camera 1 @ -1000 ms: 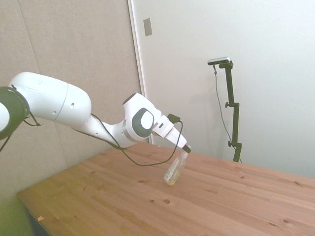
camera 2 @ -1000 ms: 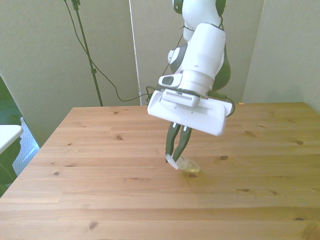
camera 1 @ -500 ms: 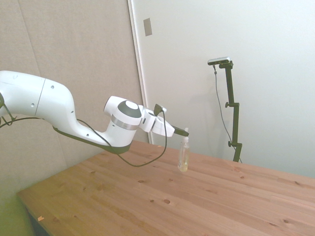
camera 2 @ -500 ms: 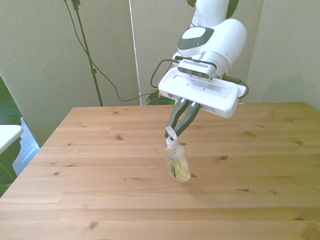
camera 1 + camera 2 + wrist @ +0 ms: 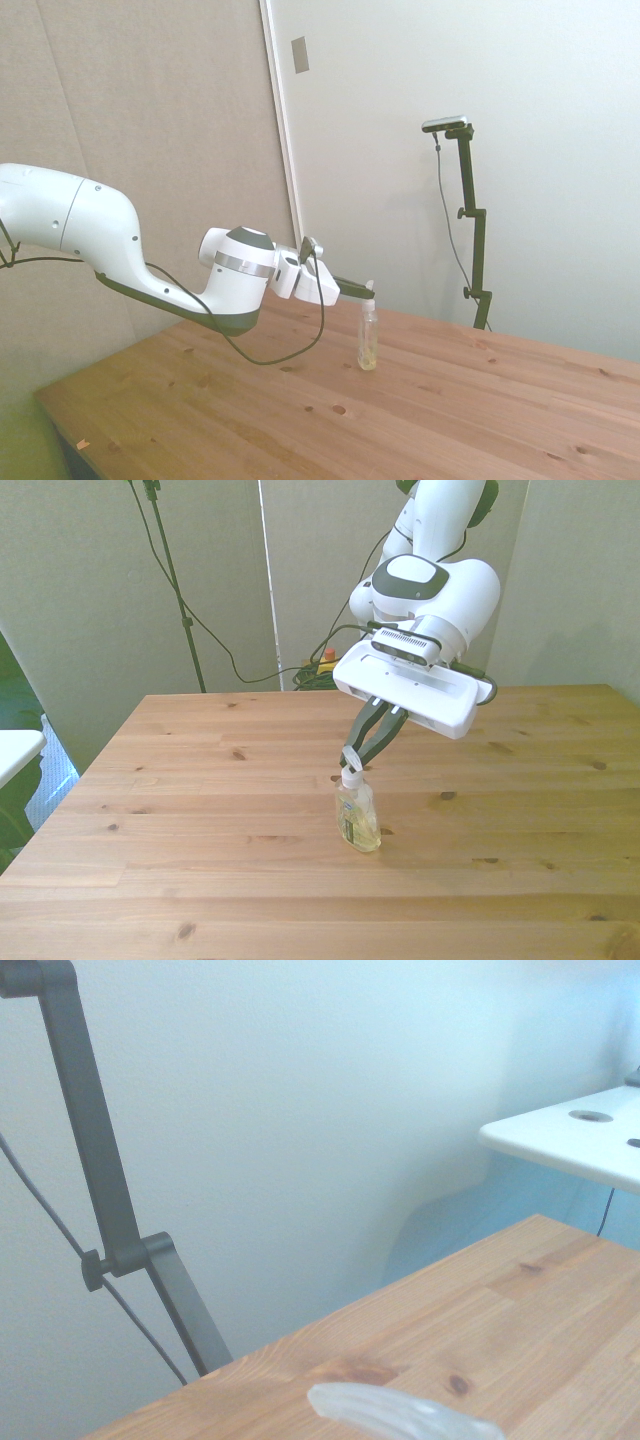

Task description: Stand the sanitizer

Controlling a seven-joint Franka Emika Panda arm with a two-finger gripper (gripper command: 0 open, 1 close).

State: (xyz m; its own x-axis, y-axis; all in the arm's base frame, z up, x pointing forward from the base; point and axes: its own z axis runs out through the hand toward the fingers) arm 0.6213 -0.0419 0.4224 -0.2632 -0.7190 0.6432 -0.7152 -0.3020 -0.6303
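Note:
The sanitizer (image 5: pixel 368 342) is a slim clear bottle with pale yellowish liquid, a white label and a white pump top. It stands nearly upright near the middle of the wooden table (image 5: pixel 480 420), its base on or just above the wood. In the front view the sanitizer (image 5: pixel 358 820) leans slightly. My gripper (image 5: pixel 351 766) reaches in almost level from the side and is shut on the pump top. In the side view the gripper (image 5: pixel 367 293) sits right at the bottle's top. The wrist view shows only a blurred clear piece of the sanitizer (image 5: pixel 400 1415).
Bare wooden table (image 5: pixel 200 880) surrounds the bottle on all sides. A white surface (image 5: pixel 15 748) stands beyond the table's edge at the front view's left. Cables (image 5: pixel 310 670) lie on the floor behind the far edge.
The bottle swung from a steep tilt, base on the table, up to nearly vertical. The wrist turned to nearly level, then came down a little, keeping hold of the pump top.

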